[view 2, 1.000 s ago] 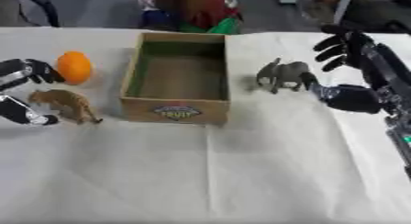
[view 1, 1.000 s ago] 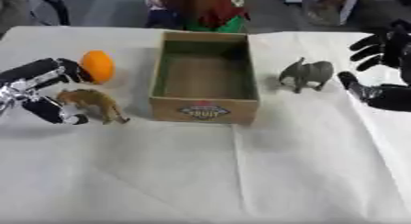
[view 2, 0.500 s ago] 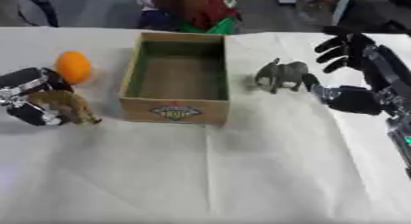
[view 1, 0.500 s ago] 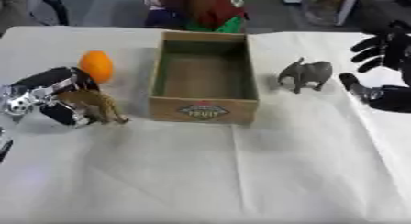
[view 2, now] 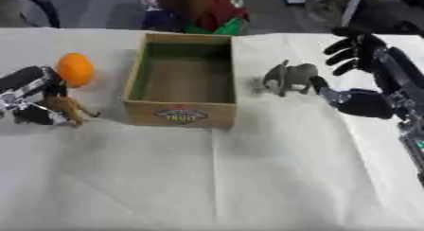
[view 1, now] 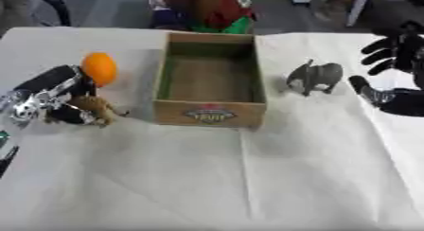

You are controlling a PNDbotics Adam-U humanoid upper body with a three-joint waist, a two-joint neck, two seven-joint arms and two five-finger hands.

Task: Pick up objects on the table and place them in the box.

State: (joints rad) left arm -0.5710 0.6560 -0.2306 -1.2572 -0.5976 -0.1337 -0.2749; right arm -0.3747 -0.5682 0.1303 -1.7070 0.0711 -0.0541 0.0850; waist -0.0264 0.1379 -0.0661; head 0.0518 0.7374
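Table [view 1: 248, 187], covered in white cloth. Cardboard box [view 1: 210, 112], open-topped, green-lined inside, printed label on its near wall, standing at centre with nothing visible inside. Orange ball [view 1: 99, 68], on the cloth left of the box, just beside the left hand. Brown toy animal [view 1: 94, 110], four-legged, low on the cloth near the box's front left corner, partly covered by the left hand. Left hand [view 1: 51, 98], black and silver, at the left edge, fingers curled round the brown toy animal. Grey toy elephant [view 2: 290, 76], upright on the cloth right of the box, apart from it. Right hand [view 2: 357, 78], black, just right of the elephant, fingers spread and raised, thumb stretched toward the elephant, holding nothing.
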